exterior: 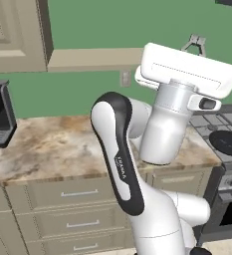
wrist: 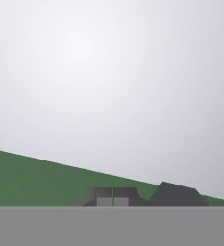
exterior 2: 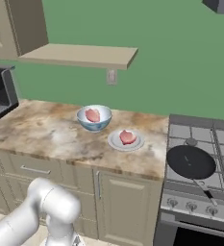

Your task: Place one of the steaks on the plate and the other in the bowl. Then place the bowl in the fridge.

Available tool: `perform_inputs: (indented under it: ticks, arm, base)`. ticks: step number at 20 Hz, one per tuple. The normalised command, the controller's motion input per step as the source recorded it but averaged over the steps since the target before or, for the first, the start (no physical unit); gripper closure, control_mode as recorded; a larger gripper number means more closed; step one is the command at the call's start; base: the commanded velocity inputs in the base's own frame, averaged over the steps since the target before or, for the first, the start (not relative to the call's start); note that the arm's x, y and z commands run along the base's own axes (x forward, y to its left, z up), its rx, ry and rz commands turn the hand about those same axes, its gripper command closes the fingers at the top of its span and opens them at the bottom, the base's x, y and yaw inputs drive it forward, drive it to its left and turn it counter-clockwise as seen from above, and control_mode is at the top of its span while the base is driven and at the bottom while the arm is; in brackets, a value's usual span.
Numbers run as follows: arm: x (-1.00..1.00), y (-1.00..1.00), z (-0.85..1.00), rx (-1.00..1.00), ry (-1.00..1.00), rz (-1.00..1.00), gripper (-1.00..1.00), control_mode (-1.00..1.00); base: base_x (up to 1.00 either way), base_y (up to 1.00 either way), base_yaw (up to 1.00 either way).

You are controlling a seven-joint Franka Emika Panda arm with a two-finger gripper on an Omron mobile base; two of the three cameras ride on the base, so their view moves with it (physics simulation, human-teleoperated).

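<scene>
Your claw (exterior: 195,44) is raised toward the ceiling, jaws closed on nothing. One steak (exterior 2: 93,115) lies in the bowl (exterior 2: 94,124), the other steak (exterior 2: 127,137) on the plate (exterior 2: 126,143), both on the bench (exterior 2: 51,134).

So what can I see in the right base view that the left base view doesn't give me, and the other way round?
The right base view alone shows the bowl holding one steak and the plate holding the other steak.
The left base view alone shows the raised hand with its shut gripper near the wall.
Both show the marbled counter, the black frying pan on the stove, the green wall and the shelf.
</scene>
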Motion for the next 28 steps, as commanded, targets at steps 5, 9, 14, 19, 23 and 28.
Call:
perform_inputs:
  ticks: [5, 9, 14, 19, 23, 28]
  arm:
    - [0.0, 0.0, 0.0, 0.0, 0.0, 0.0, 1.0, 1.0]
    - [0.0, 0.0, 0.0, 0.0, 0.0, 0.0, 1.0, 1.0]
    - [0.0, 0.0, 0.0, 0.0, 0.0, 0.0, 1.0, 1.0]
    - [0.0, 0.0, 0.0, 0.0, 0.0, 0.0, 1.0, 1.0]
    - [0.0, 0.0, 0.0, 0.0, 0.0, 0.0, 1.0, 1.0]
    - [0.0, 0.0, 0.0, 0.0, 0.0, 0.0, 1.0, 1.0]
  base:
    - [0.12, 0.08, 0.08]
    - [-0.59, 0.52, 0.05]
    - [0.08, -0.06, 0.16]
    - [0.1, -0.21, -0.18]
    - [0.0, -0.42, -0.04]
    - [0.04, -0.21, 0.08]
